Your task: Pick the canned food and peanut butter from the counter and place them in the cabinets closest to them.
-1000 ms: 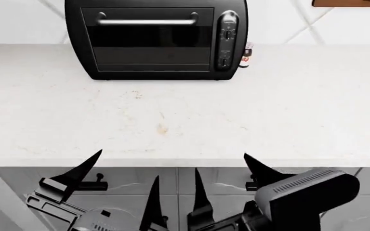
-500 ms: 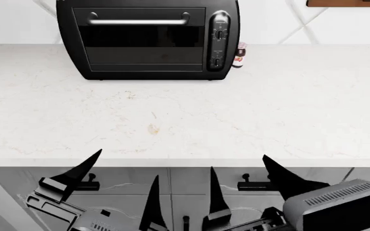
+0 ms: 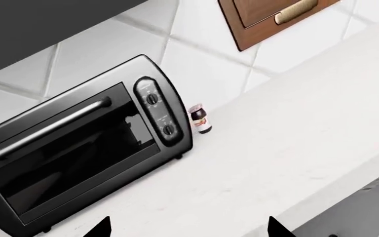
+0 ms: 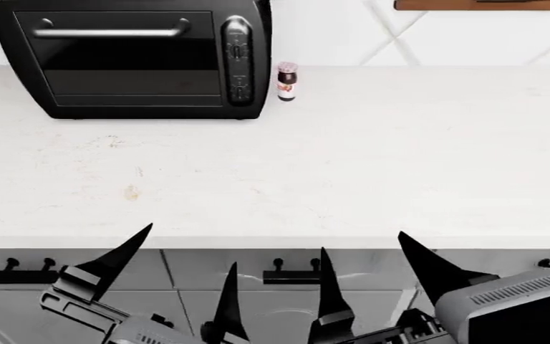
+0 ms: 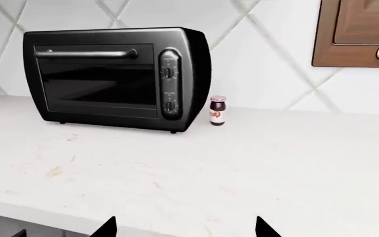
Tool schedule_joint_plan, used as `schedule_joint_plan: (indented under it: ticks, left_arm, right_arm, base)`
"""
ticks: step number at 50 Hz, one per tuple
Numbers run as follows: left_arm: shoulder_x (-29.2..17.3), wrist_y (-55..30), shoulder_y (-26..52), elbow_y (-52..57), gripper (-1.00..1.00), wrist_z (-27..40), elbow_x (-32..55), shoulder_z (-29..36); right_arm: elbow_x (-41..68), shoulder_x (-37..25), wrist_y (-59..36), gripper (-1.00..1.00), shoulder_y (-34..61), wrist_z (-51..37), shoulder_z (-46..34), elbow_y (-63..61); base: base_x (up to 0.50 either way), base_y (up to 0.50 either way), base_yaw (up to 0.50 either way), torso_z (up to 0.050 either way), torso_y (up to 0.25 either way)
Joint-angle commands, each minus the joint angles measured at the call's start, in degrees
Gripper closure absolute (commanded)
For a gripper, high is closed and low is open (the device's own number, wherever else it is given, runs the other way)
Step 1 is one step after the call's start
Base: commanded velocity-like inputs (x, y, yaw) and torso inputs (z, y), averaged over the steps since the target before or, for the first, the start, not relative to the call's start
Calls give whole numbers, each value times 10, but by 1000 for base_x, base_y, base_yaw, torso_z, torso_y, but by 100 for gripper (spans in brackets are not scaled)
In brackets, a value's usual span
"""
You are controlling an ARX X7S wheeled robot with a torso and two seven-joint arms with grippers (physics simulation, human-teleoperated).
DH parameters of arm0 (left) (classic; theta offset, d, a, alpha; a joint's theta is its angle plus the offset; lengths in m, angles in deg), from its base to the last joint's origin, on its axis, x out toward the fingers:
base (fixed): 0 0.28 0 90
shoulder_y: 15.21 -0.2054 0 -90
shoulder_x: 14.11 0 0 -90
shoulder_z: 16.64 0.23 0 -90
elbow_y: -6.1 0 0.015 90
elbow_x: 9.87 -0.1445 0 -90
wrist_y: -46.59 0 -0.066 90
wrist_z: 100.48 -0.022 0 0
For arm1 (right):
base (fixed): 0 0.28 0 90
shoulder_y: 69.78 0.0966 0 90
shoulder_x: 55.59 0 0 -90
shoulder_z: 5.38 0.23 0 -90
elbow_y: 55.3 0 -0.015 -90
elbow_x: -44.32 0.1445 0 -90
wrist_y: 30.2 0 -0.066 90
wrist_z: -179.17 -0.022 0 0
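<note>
Below the counter edge hang the left gripper and right gripper, both spread wide and holding nothing; no can or peanut butter shows, only a black oven and a small bottle far back

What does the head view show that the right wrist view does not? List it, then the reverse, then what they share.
Only the head view shows both open tools, left and right, and the drawer handles under the counter edge. Only the right wrist view shows the brown cabinet door with its handle on the wall. Both show the black toaster oven, the small bottle beside it, and the white counter. Neither shows a can or a peanut butter jar.
</note>
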Motion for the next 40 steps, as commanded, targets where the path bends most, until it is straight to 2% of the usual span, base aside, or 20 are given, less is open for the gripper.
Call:
schedule_joint_plan:
  ticks: [1,21,40]
  left_arm:
    - [0,-2,-3,-2,-100,-3,1,-4]
    - [5,-9,5,2,-100,3,11,-4]
    - [-5,2,-11,-8,-100,-14,-2,-10]
  right_arm:
    - [-1,1,11,-100,10,-1,-15,0]
    - [-3,3,21,-100,28,-5,-35,-1]
    - [10,4,14,-100,5,9,-8,7]
  base:
    - [1,-500,0,0,0]
    - [1,-500,0,0,0]
    - [1,-500,0,0,0]
